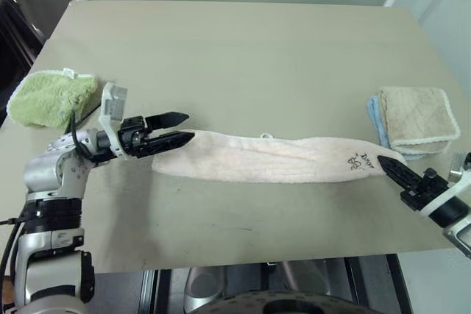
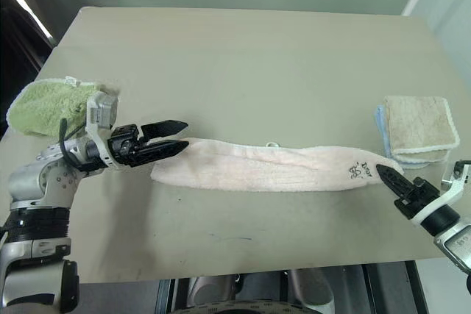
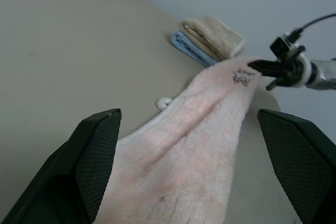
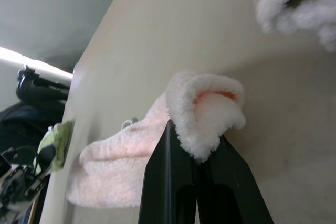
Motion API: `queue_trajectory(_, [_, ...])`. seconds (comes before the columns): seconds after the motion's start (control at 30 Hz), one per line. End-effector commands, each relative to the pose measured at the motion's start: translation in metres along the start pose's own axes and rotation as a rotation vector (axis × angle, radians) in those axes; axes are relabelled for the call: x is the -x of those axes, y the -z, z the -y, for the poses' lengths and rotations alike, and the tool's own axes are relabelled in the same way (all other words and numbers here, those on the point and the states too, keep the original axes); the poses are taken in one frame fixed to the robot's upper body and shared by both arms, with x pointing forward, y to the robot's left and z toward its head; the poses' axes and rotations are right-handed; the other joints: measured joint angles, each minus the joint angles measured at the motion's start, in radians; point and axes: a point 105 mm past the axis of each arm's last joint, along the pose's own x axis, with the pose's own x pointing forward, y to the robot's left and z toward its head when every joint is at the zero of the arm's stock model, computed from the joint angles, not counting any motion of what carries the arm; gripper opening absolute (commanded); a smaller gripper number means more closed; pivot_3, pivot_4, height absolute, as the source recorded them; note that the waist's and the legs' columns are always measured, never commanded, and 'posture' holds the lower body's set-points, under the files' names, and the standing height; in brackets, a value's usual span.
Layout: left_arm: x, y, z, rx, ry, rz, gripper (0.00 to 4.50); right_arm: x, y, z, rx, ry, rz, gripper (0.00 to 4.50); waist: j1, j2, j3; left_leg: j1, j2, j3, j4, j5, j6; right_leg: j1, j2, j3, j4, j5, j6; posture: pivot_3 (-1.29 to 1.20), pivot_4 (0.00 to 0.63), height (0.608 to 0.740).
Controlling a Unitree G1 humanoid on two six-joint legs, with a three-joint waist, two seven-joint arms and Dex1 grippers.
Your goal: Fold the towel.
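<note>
Meanwhile, your right claw [image 1: 391, 166] pinches the towel [image 1: 272, 158] at lower right; your left claw [image 1: 175, 129] gapes over its opposite end.

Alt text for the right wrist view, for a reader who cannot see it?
The right gripper is shut on one end of the pale pink towel, whose edge curls over its fingertips. The towel stretches away across the beige table toward a lime-green towel.

towel [image 1: 272, 158]: dark print near right end too small to read | right hand [image 4: 195, 153]: pinched towel corner hides its tips | light-blue cloth [image 1: 376, 119]: mostly covered by beige cloth [image 1: 416, 117] | lime-green towel [image 2: 45, 104]: overhangs bench [image 1: 235, 49] edge
</note>
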Motion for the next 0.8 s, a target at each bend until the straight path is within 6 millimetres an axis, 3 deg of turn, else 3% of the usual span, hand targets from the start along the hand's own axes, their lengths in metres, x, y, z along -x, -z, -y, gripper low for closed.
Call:
queue_trajectory(0.03, [-0.002,-0.015,0.007,-0.048,0.008,0.028,4.5,0.002,-0.01,-0.018,0.102,-0.058,-0.015,0.04,0.0,0.0,0.0,0.0,0.0,0.0,0.0,0.0,0.0,0.0,0.0,0.0,0.0,0.0,0.001,0.0,0.15,0.703])
queue_trajectory(0.13, [-0.006,-0.016,0.008,-0.06,-0.001,0.032,4.5,-0.001,-0.012,-0.029,0.174,-0.089,-0.048,0.04,0.0,0.0,0.0,0.0,0.0,0.001,0.0,0.0,0.0,0.001,0.0,0.0,0.0,0.0,0.001,0.0,0.15,0.703])
queue_trajectory(0.3, [-0.016,-0.016,0.01,-0.072,-0.011,0.06,4.5,-0.015,-0.017,-0.078,0.288,-0.246,-0.078,0.04,-0.001,0.001,0.0,0.001,0.0,0.002,0.0,0.001,0.001,0.001,0.0,0.001,0.0,0.001,0.001,0.0,0.15,0.703])
queue_trajectory(0.53, [-0.02,-0.007,0.004,-0.075,-0.024,0.068,4.5,-0.038,0.007,-0.127,0.366,-0.423,-0.204,0.04,-0.002,0.001,0.0,0.002,0.001,0.004,0.0,0.001,0.001,0.001,0.0,0.001,0.0,0.002,0.005,0.0,0.15,0.703])
queue_trajectory(0.63, [-0.019,-0.004,-0.002,-0.084,-0.035,0.07,4.5,-0.049,0.021,-0.128,0.395,-0.436,-0.264,0.04,-0.002,0.001,0.0,0.002,0.001,0.004,0.0,0.002,0.001,0.001,0.001,0.001,0.0,0.006,0.01,0.0,0.15,0.703])
queue_trajectory(0.8, [-0.019,0.002,-0.009,-0.103,-0.037,0.063,4.5,-0.069,0.041,-0.122,0.401,-0.451,-0.307,0.04,0.001,0.001,0.0,0.003,0.001,0.004,0.0,0.002,0.001,0.0,0.0,0.001,0.001,0.009,0.007,0.0,0.15,0.703])
